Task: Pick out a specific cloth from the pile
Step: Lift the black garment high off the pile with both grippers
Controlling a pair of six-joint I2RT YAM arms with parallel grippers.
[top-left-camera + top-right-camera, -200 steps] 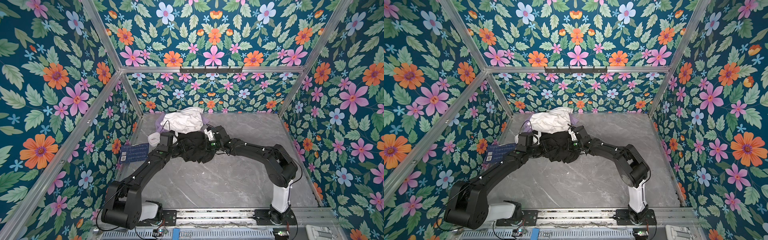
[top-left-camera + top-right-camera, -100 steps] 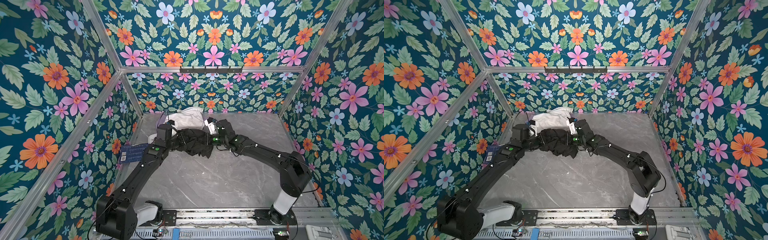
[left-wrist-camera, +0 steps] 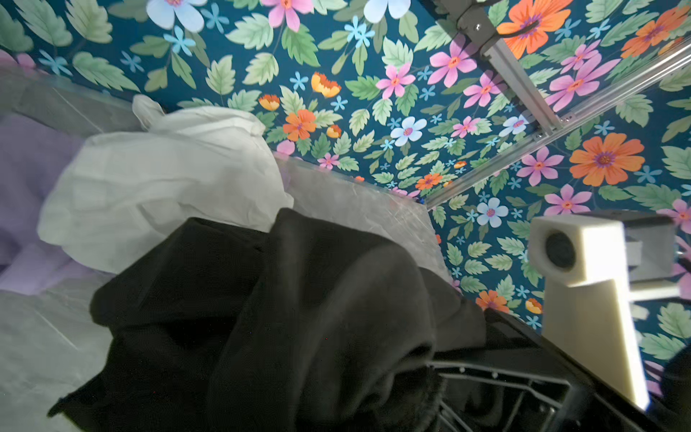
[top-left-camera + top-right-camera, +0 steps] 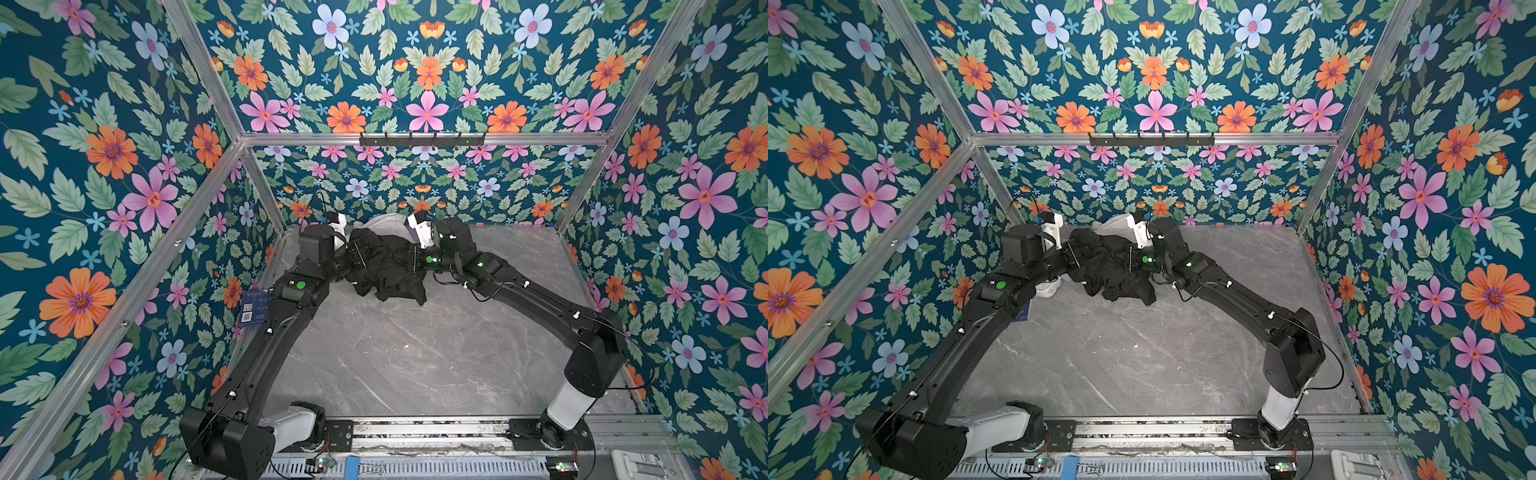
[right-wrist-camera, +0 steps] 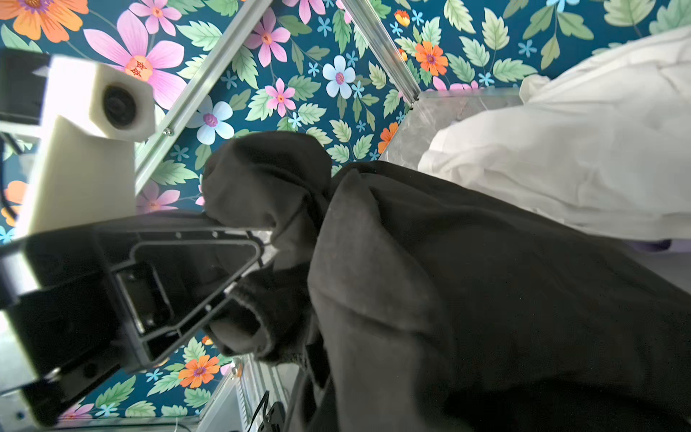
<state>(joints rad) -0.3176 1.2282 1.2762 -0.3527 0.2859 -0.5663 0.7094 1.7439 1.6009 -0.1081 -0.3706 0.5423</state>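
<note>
- A tabletop cell is shown from above, with floral walls (image 4: 104, 166) and a grey marbled table (image 4: 395, 357). Two black robot arms reach from the near edge toward the far side.
- The black cloth (image 4: 386, 270) is found at the far side of the table, a little left of centre. It is bunched up and strung between the two grippers, just on the near side of the pile (image 3: 149, 194).
- The left gripper (image 4: 358, 254) is placed at the left end of the cloth. In the right wrist view its jaws are seen pinched narrowly together on a fold of the black fabric.
- The right gripper (image 4: 411, 255) is placed at the right end of the cloth. In the left wrist view its tip is buried in the black fabric, with the jaws nearly closed on it.
- Loose folds hang down on the near side, between the grippers. Whether the lowest fold touches the table cannot be told.
- A crumpled white garment (image 4: 386, 220) lies behind the cloth, close to the far wall.
- A pale lavender garment (image 3: 30, 168) is seen beside the white one in the left wrist view.
- A blue card (image 4: 253, 307) with printed codes lies at the left edge of the table.
- A black hook rail (image 4: 422, 139) is mounted on the far frame bar.
</note>
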